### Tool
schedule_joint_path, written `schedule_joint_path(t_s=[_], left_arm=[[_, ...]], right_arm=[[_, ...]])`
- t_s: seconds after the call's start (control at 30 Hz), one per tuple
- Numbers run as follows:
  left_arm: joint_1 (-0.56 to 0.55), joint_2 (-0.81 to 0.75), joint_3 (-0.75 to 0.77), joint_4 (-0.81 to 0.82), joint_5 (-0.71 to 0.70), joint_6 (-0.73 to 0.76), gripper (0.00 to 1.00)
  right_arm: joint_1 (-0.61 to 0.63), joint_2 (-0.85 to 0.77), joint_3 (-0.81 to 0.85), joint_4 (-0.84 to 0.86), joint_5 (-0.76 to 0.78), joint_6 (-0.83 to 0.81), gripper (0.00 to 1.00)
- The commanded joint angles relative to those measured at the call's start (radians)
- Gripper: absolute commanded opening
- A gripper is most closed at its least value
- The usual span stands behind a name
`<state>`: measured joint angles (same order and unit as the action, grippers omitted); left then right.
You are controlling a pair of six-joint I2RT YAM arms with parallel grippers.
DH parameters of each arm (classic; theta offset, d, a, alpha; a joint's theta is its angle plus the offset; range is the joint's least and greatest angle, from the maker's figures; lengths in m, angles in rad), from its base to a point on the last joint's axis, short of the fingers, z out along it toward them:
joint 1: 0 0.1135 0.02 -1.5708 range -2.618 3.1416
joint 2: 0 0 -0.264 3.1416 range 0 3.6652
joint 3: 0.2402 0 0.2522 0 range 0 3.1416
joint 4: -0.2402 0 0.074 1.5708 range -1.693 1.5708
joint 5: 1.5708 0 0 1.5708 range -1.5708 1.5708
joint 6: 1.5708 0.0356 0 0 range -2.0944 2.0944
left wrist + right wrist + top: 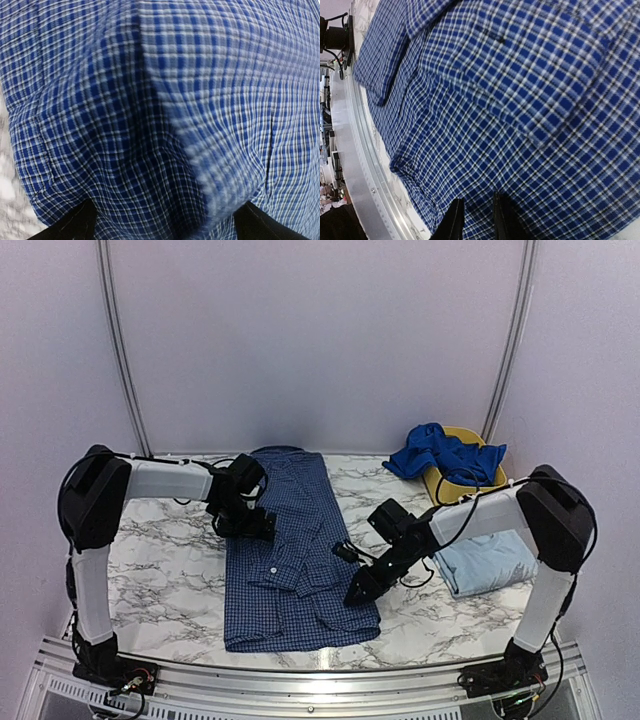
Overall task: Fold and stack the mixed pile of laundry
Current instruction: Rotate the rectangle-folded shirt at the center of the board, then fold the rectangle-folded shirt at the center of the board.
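Note:
The navy-and-white checked shirt (295,555) lies spread flat on the middle of the marble table, with a sleeve folded across its front. My left gripper (262,525) rests at the shirt's left edge, jaws wide open over a raised fold of check cloth (150,125); its fingertips (70,225) show only at the bottom corners. My right gripper (356,592) is low at the shirt's right edge near the hem. Its fingers (454,220) stand a narrow gap apart with check cloth (520,100) between them. A folded pale sky-blue T-shirt (488,562) lies at the right.
A yellow basket (488,484) stands at the back right with a bright royal-blue piece (440,453) draped over its rim. The table's metal front rail (300,670) runs close below the shirt's hem. White walls close in the back and sides.

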<state>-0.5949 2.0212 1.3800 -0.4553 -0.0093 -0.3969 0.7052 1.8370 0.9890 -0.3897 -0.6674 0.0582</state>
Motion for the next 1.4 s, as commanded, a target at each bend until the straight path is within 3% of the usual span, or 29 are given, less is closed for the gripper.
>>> schedule_joint_path(t_s=[0.0,0.17,0.37,0.43,0.53,0.57,0.63,0.7,0.77,0.87,1.03,1.17,1.37], left_arm=[[0.007,0.145,0.137,-0.005,-0.018,0.07,0.99],[0.039,0.164,0.278,-0.012,-0.032,0.099,0.99],[0.031,-0.171,0.182,0.0,-0.159,0.134,0.99],[0.026,-0.316,0.097,0.038,-0.186,0.12,0.99],[0.03,-0.533,-0.071,0.1,-0.262,-0.025,0.99],[0.034,-0.589,-0.114,0.091,-0.312,-0.112,0.99],[0.06,-0.697,-0.201,0.059,-0.237,-0.162,0.98],[0.064,-0.78,-0.301,0.055,-0.077,-0.192,0.99],[0.05,-0.857,-0.44,0.056,0.04,-0.295,0.99],[0.01,-1.008,-0.666,0.059,0.066,-0.432,0.99],[-0.02,-1.258,-0.908,0.07,0.121,-0.537,0.99],[-0.031,-1.303,-1.002,0.082,0.154,-0.573,0.89],[-0.062,-1.229,-1.067,0.191,0.215,-0.61,0.75]], right_arm=[[0.008,0.022,-0.011,0.028,0.062,0.095,0.23],[0.007,0.073,0.225,-0.049,0.104,0.12,0.28],[0.014,-0.181,0.268,-0.009,0.229,0.198,0.45],[0.015,-0.287,0.262,-0.007,0.32,0.188,0.57],[0.009,-0.446,0.167,0.093,0.429,0.204,0.97],[0.004,-0.491,0.134,0.119,0.498,0.254,0.98],[-0.027,-0.552,0.083,0.132,0.514,0.298,0.99],[-0.08,-0.578,0.034,0.121,0.413,0.33,0.98],[-0.107,-0.569,0.001,0.05,0.298,0.36,0.9],[-0.061,-0.587,-0.103,0.013,0.241,0.423,0.78],[-0.002,-0.664,-0.324,0.138,0.211,0.594,0.72],[0.001,-0.627,-0.442,0.21,0.178,0.644,0.67],[0.003,-0.518,-0.461,0.309,0.148,0.66,0.61]])
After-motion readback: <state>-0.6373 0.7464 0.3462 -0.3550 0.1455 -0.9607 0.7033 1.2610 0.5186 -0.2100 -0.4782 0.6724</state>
